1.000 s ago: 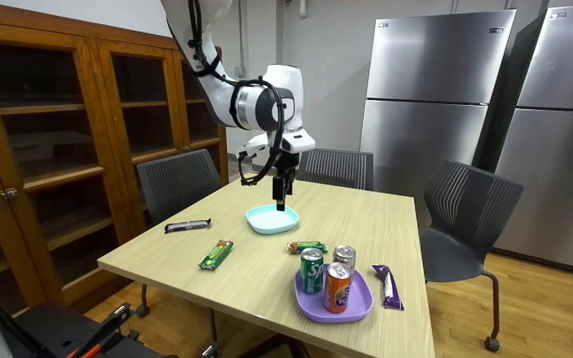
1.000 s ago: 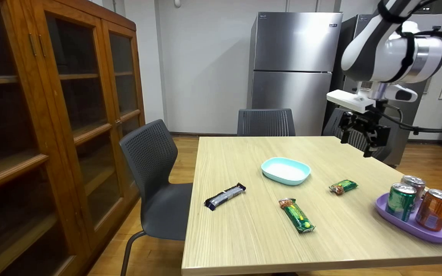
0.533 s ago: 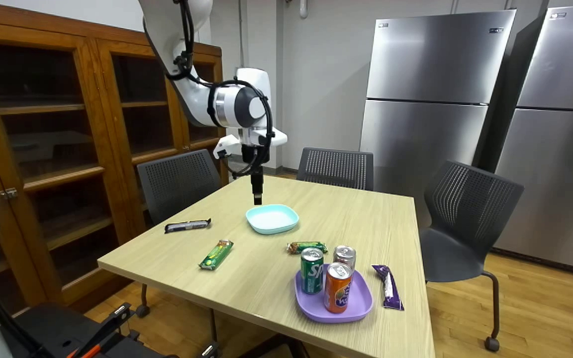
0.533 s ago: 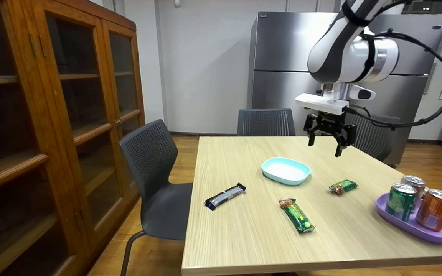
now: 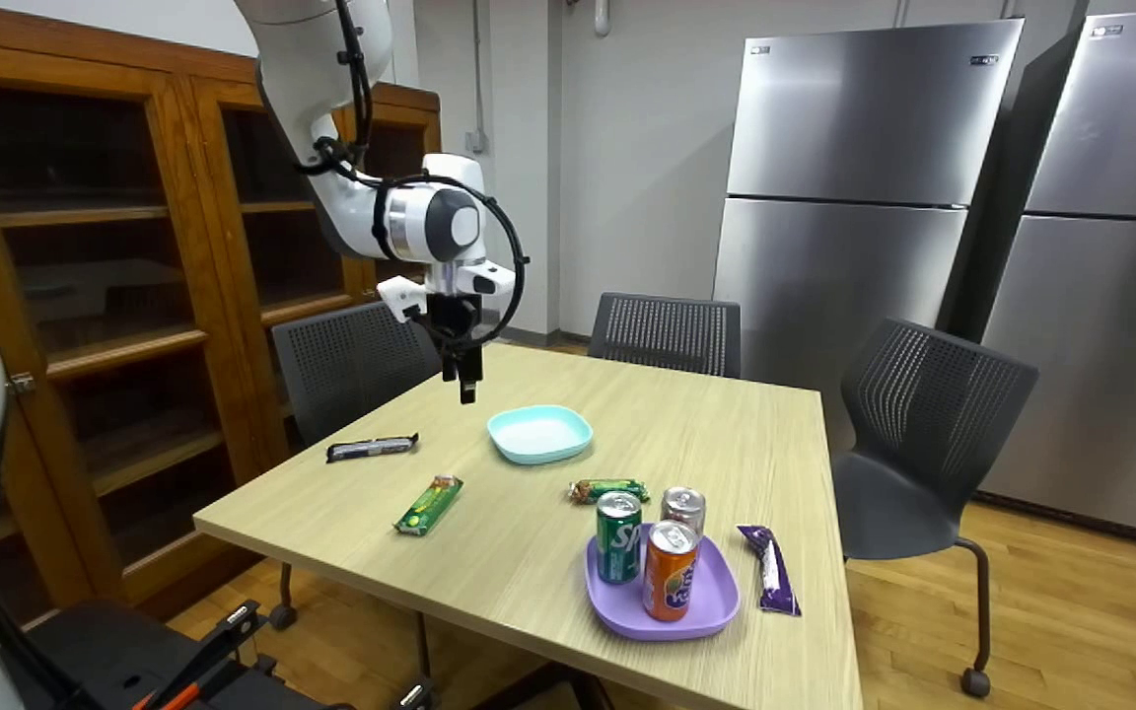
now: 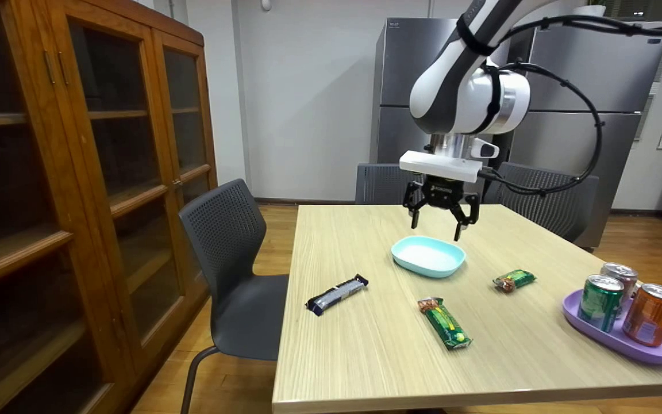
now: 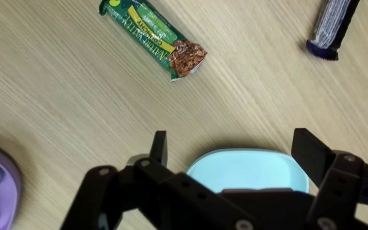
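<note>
Our empty gripper (image 6: 436, 230) hangs with its fingers spread above the bench (image 6: 365, 362), near the turquoise tray (image 6: 427, 257) lying on it, and we could shove that tray if a lowered finger caught its rim.

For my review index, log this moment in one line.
gripper: open, holding nothing; position: raised above table, near turquoise tray; purple tray: three cans; four wrapped snacks: on table

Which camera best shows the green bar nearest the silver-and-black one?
The wrist view: the green bar looms large, its lettering readable, though the top edge clips it. Both exterior views show it whole but small.
</note>
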`<state>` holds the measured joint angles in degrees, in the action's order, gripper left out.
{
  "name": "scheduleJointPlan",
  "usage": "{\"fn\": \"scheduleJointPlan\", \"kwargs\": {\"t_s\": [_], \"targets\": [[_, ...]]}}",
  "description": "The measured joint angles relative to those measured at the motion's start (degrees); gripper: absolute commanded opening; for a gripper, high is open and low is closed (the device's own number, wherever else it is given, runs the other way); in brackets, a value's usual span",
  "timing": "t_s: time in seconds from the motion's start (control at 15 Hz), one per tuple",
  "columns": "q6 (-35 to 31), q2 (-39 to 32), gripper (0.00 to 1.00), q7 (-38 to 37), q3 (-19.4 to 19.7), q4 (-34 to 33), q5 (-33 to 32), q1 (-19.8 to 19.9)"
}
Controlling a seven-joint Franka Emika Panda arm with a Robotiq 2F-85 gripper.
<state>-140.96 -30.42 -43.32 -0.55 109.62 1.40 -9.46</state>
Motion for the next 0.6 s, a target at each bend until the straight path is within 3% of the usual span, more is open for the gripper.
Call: {"fn": "scheduleJointPlan", "kwargs": {"t_s": [0.6], "targets": [[6.57, -4.98, 1.0, 12.78, -3.67, -5.37, 0.09, -4.97]]}}
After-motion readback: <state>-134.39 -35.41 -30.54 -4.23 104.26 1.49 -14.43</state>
